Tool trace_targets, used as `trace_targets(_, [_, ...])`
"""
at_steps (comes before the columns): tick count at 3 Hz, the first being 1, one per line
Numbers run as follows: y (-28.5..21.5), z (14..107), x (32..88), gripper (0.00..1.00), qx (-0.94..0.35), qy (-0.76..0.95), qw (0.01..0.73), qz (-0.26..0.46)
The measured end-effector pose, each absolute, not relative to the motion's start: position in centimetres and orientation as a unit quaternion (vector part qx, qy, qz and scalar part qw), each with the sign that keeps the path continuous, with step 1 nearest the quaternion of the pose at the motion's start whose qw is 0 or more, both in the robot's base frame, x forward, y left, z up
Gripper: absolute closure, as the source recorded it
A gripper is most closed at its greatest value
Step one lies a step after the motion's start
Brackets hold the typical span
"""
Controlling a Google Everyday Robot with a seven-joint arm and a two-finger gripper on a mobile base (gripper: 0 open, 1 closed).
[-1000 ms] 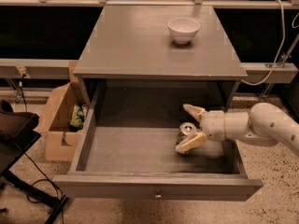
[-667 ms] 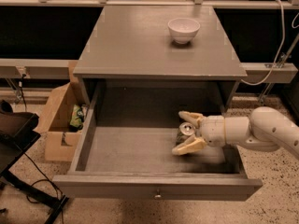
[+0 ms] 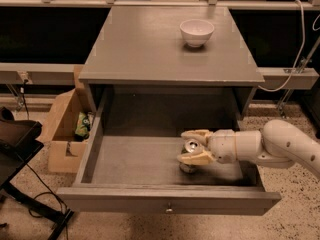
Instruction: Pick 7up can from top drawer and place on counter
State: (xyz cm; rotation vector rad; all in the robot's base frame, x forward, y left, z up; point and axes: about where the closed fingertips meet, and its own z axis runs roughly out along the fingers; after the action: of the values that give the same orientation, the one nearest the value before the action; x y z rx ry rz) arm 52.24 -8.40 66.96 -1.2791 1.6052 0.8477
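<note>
My gripper (image 3: 195, 145) straddles the 7up can (image 3: 191, 147) with its fingers apart inside the top drawer (image 3: 93, 154); whether it grips the can cannot be told, and lifting it to the counter (image 3: 150, 44) above is not yet done.

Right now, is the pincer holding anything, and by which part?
The pincer sits around the upper sides of the can, which stands on the floor of the drawer. Whether it actually grips the can cannot be told.

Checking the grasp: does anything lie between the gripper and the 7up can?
Nothing does. In the camera view the gripper sits around the 7up can inside the top drawer, no other object intervening.
</note>
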Motion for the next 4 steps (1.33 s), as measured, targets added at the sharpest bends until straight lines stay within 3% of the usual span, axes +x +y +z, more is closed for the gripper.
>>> trace_targets(1, [-8.3,67.1,52.2,0.86,-0.515,0.648,0.443,0.344])
trace_targets(2, [-8.3,67.1,52.2,1.0,-0.515,0.648,0.443,0.343])
trace_targets(3, [-9.1,73.1,52.4,1.0,-0.524,0.648,0.44,0.334])
trace_targets(4, [-9.9,86.1,53.6,1.0,-0.551,0.653,0.419,0.307])
